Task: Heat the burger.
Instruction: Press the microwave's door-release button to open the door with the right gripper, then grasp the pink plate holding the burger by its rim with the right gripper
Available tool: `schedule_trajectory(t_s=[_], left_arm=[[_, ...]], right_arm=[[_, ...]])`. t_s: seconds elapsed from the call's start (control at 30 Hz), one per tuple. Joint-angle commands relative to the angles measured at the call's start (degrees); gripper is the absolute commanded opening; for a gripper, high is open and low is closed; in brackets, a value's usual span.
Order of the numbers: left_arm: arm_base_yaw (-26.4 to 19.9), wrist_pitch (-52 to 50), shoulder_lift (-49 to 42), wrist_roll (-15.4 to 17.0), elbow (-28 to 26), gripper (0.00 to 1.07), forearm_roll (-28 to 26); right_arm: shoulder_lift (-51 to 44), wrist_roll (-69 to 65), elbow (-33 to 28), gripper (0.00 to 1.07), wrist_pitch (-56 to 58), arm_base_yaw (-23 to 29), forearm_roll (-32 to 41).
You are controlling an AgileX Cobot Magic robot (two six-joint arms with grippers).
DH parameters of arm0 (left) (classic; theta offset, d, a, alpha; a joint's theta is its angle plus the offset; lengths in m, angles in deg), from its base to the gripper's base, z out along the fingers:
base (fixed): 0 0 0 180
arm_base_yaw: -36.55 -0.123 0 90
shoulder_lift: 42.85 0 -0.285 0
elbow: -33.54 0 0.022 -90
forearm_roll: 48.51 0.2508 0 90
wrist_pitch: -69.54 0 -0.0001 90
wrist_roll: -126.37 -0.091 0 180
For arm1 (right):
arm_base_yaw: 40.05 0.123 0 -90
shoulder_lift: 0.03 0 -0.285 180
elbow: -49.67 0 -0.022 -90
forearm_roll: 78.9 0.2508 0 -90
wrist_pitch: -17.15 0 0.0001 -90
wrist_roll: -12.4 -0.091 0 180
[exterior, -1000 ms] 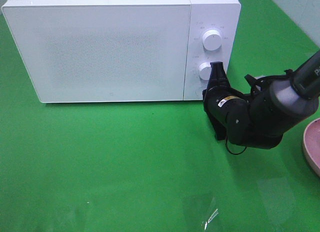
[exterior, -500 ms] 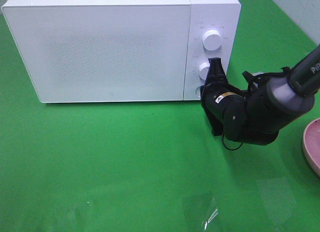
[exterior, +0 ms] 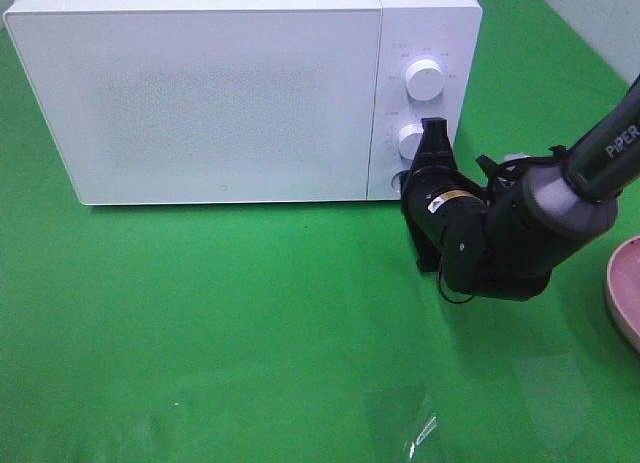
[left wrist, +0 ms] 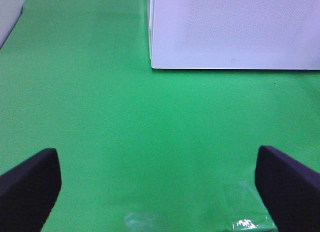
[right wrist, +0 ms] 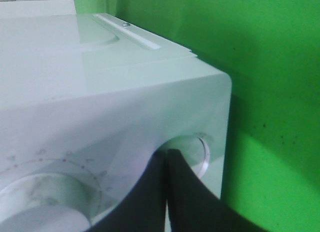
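A white microwave (exterior: 220, 93) is set at 12 o'clock on the green bench (exterior: 200, 333), with its door closed. The right gripper (right wrist: 167, 159) is clenched, fingers pressed together with nothing between them. Its tip is placed at the round button (right wrist: 202, 154) at 6 o'clock on the panel, below the lower knob (exterior: 408, 140). The left gripper (left wrist: 159, 187) is held released, fingers wide apart over the bench. A pink plate (exterior: 625, 293) is seen at 3 o'clock. The burger is seen in no view, so its place cannot be told.
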Motion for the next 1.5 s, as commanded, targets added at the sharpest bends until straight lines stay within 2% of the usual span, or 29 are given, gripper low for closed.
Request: schedule_trajectory(t_s=[0.03, 0.4, 1.03, 1.2, 1.4, 1.5], left_arm=[[0.2, -0.6, -0.8, 0.2, 0.1, 0.98, -0.2], [0.2, -0.6, -0.8, 0.2, 0.1, 0.98, -0.2], [0.2, -0.6, -0.8, 0.3, 0.1, 0.98, -0.2], [0.2, -0.6, -0.8, 0.2, 0.1, 0.98, -0.2], [0.2, -0.6, -0.8, 0.2, 0.1, 0.98, -0.2], [0.2, -0.6, -0.8, 0.2, 0.1, 0.98, -0.2]], right_arm=[[-0.7, 0.2, 3.0, 0.00, -12.3, -1.0, 2.4], [3.1, 2.0, 9.1, 0.00, -13.3, -1.1, 4.7], [1.9, 2.9, 7.2, 0.00, -7.7, -0.3, 4.9], [0.9, 1.0, 5.3, 0.00, -4.2, -0.2, 0.7], [0.7, 0.2, 4.4, 0.00, -1.0, 0.5, 0.1], [-0.2, 0.2, 4.2, 0.00, 4.4, 0.5, -2.5]])
